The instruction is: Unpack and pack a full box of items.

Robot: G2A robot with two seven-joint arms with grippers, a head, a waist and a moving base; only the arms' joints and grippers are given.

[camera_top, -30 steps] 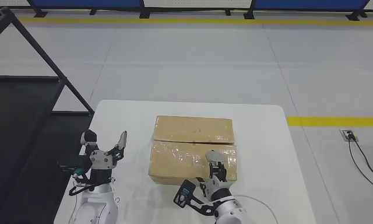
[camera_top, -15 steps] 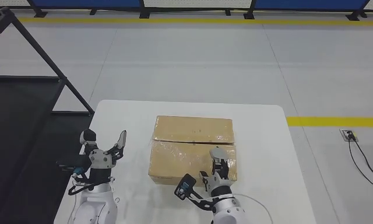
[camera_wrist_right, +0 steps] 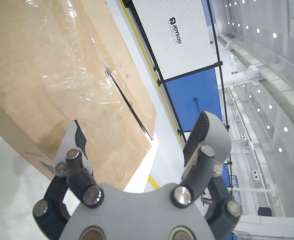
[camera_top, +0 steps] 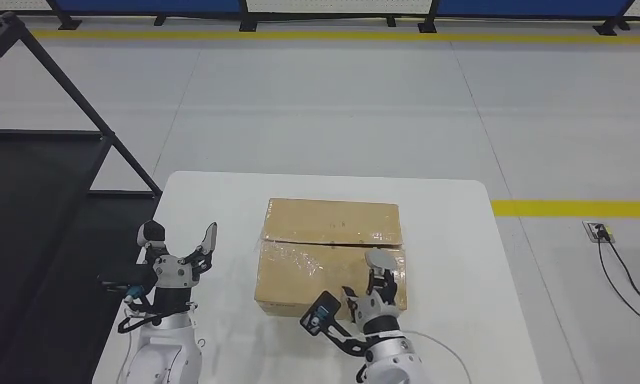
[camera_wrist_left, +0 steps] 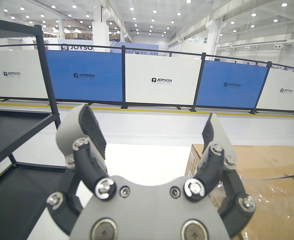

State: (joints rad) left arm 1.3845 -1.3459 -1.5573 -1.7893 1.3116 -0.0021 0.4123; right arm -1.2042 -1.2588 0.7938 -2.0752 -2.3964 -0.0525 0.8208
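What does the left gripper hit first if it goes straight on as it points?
Probably nothing: ahead of the left gripper, between its open jaws, lies only table, then floor. The box sits off to one side of that line; clearance is hard to judge.

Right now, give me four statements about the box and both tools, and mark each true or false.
1. The box has its top flaps shut. True.
2. The left tool is clamped on the box. False: it is open and holds nothing, off to the side of the box.
3. The right tool is open. True.
4. The box stands on the floor. False: it stands on the white table.
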